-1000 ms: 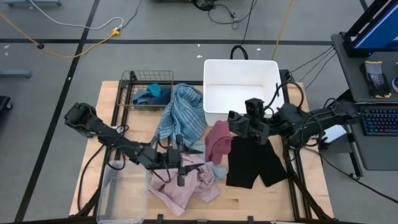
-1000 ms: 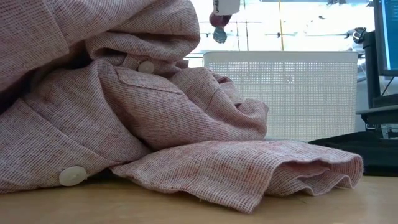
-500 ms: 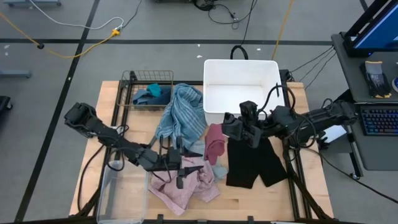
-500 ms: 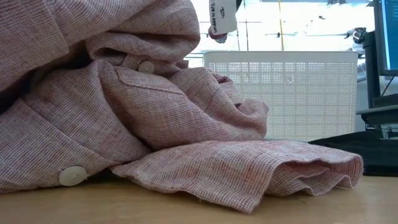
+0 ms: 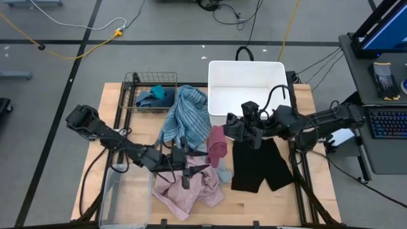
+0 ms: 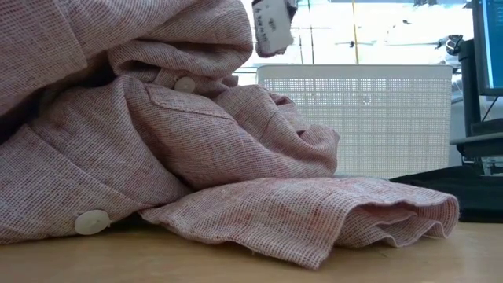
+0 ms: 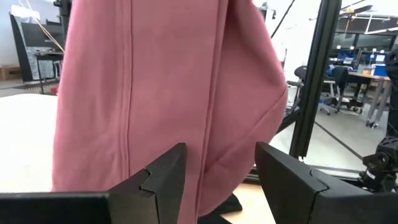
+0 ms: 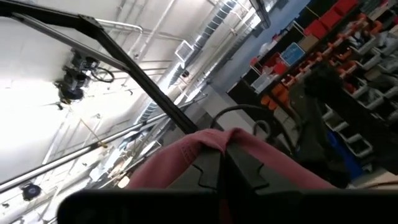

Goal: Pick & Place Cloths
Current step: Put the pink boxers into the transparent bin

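Note:
A maroon cloth [image 5: 217, 145] hangs from my right gripper [image 5: 233, 130], which is shut on it just in front of the white bin [image 5: 247, 89]. My left gripper [image 7: 217, 180] stands open and roughly level over the pink cloth [image 5: 188, 191]. The maroon cloth [image 7: 168, 93] hangs close ahead of its fingers; I cannot tell whether they touch it. The blue-striped towel [image 5: 187, 114] lies by the bin. The black shorts [image 5: 257, 166] lie flat at the right. A teal piece [image 5: 152, 97] sits in the wire basket [image 5: 152, 77]. My right gripper pinches an upper fold of the maroon cloth [image 8: 186, 155] between its two shut fingers [image 8: 239, 174]. The fingers come from the table's right, tilted a little upward. The cloth drapes over them and hangs in a narrow strip; whether its lower end [image 5: 216, 160] clears the table is hidden.
A clear plastic box [image 5: 124, 197] stands at the near left. A pale teal piece [image 5: 223, 173] lies between the pink cloth and the shorts. In the low view the pink cloth [image 6: 157, 141] fills the foreground, with the bin [image 6: 354, 118] behind it. Black frame posts edge the table.
My right gripper has carried the maroon cloth toward the table's left, away from the shorts. The cloth, which showed broad, now hangs as a narrower strip closer to my left gripper.

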Tool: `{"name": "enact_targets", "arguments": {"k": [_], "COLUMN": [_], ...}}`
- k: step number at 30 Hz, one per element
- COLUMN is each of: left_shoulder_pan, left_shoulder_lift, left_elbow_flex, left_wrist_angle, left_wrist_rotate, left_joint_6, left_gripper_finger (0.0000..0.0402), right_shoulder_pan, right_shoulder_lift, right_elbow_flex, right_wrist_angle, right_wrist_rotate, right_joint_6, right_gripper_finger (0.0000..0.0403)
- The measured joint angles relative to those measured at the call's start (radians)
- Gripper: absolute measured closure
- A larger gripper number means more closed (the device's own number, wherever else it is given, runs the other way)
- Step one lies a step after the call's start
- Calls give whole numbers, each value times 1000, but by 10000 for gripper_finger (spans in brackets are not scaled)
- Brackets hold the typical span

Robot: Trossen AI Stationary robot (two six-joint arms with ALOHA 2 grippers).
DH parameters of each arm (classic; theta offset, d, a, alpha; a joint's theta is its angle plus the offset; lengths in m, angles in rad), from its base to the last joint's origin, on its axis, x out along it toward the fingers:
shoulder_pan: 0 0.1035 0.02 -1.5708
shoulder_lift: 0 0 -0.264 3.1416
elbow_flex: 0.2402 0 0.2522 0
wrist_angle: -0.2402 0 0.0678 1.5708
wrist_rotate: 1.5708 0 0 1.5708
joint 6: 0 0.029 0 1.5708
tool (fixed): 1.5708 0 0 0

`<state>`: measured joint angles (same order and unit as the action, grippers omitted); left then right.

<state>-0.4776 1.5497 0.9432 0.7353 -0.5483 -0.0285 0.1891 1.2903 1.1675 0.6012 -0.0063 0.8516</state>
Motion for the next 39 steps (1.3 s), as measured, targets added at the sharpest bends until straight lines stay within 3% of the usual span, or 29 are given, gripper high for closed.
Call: {"name": "enact_targets", "arguments": {"k": [16, 25, 34, 39], "left_shoulder_pan": [76, 64, 46, 41], "left_shoulder_lift": [94, 101, 101, 101], "left_elbow_flex": [151, 201, 232, 232], "left_wrist_angle": [-144, -151, -156, -150], "left_wrist_rotate": [-6, -153, -215, -174], "left_joint_6": [-1, 20, 68, 16], "left_gripper_finger": [204, 204, 204, 204], "right_shoulder_pan": [4, 24, 25, 25], "right_shoulder_lift": [1, 0, 0, 0], "right_elbow_flex": [0, 0, 0, 0], "right_wrist_angle": [-16, -15, -15, -15], "right_wrist_rotate": [-35, -49, -50, -50], "right_joint_6": [0, -4, -13, -27], "right_gripper_finger": [403, 403, 403, 403]}}
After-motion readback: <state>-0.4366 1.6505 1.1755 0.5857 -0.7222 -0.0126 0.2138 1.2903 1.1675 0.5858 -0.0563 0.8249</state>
